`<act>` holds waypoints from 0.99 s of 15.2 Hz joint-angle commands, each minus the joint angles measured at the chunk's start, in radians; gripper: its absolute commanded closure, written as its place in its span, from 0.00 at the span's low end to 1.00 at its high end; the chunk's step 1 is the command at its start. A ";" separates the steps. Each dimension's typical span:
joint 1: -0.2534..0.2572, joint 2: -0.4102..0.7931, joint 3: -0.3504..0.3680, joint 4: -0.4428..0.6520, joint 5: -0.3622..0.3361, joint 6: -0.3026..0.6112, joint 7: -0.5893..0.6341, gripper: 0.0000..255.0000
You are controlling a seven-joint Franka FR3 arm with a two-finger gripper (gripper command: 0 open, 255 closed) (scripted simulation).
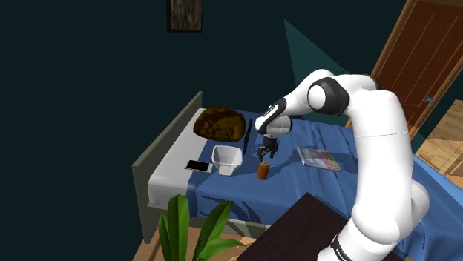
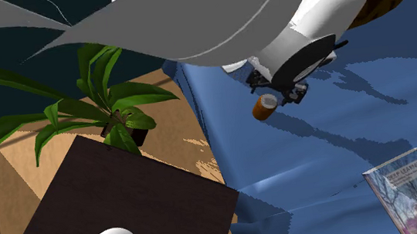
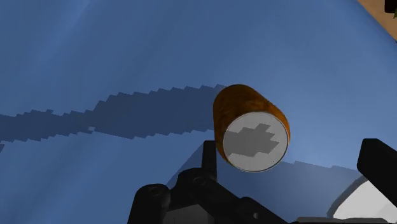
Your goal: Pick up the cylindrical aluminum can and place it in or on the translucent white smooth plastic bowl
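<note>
An orange-brown can (image 1: 263,170) with a grey top stands upright on the blue bed cover (image 1: 312,182). My black gripper (image 1: 267,153) hangs just above it, open and holding nothing. In the wrist view the can (image 3: 251,127) lies below the gripper (image 3: 292,159), closer to one of the fingers (image 3: 208,158) than to the other; neither touches it. The second exterior view shows the can (image 2: 264,106) beside the gripper (image 2: 281,94). The white bowl (image 1: 226,159) sits on the bed a short way off, toward the shoulder view's left of the can.
A phone (image 1: 197,165) lies beside the bowl near the bed's edge. A brown cushion (image 1: 219,124) and a black stick (image 1: 245,133) lie behind the bowl. A book (image 1: 319,158) lies on the cover to the right. A plant (image 1: 189,230) and the dark stand (image 1: 297,230) are in front.
</note>
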 commanded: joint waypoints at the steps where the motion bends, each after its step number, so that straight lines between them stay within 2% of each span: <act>1: -0.024 0.083 0.011 0.081 0.012 -0.002 -0.015 0.00; 9: -0.040 0.159 0.032 0.091 0.034 0.065 -0.029 0.00; 15: -0.040 0.159 0.032 0.091 0.034 0.065 -0.029 0.00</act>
